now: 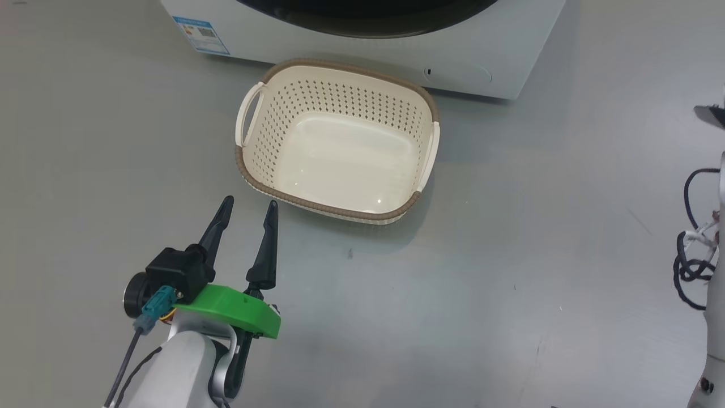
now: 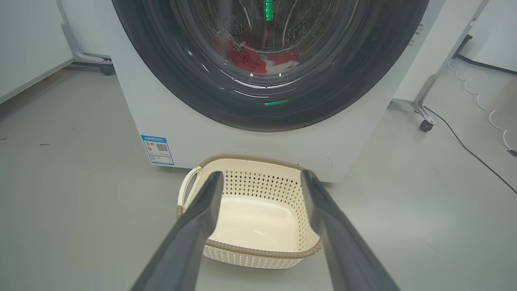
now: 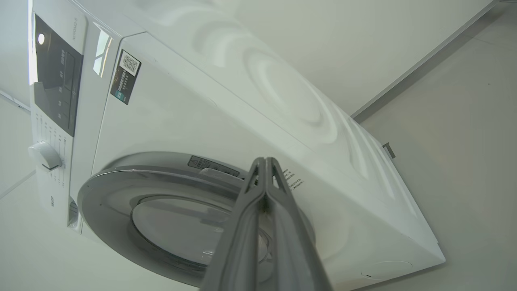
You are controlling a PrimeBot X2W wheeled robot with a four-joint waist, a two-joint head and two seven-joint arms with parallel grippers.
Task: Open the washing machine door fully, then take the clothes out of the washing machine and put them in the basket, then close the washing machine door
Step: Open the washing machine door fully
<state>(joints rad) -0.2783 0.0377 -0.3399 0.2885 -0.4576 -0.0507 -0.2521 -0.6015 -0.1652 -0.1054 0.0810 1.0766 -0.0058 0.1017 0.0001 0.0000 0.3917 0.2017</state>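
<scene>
The basket (image 1: 340,211) sits directly below the closed washing machine door (image 2: 161,60) to receive the clothes (image 2: 246,60); the left hand (image 1: 250,201) is spread wide, the right hand (image 3: 265,161) pressed together, both empty.

We log the basket (image 1: 272,141) as cream plastic, its walls patterned with rows of small diamond perforations, its rim (image 1: 340,211) brown with a woven look. The washing machine (image 2: 194,133) is white and its door (image 2: 161,72) is glossy black around clear glass. We read the clothes (image 2: 252,60) behind the glass as bright red with white patches. The label sticker (image 2: 157,149) is blue and white, and the floor (image 1: 510,272) is plain light grey.

The left gripper (image 1: 251,200) has black fingers (image 1: 265,243), a bright green mount (image 1: 232,309) and a teal connector (image 1: 157,300). The right gripper (image 3: 265,161) shows grey. The control panel (image 3: 56,76) is dark grey and the knob (image 3: 44,155) is white.
</scene>
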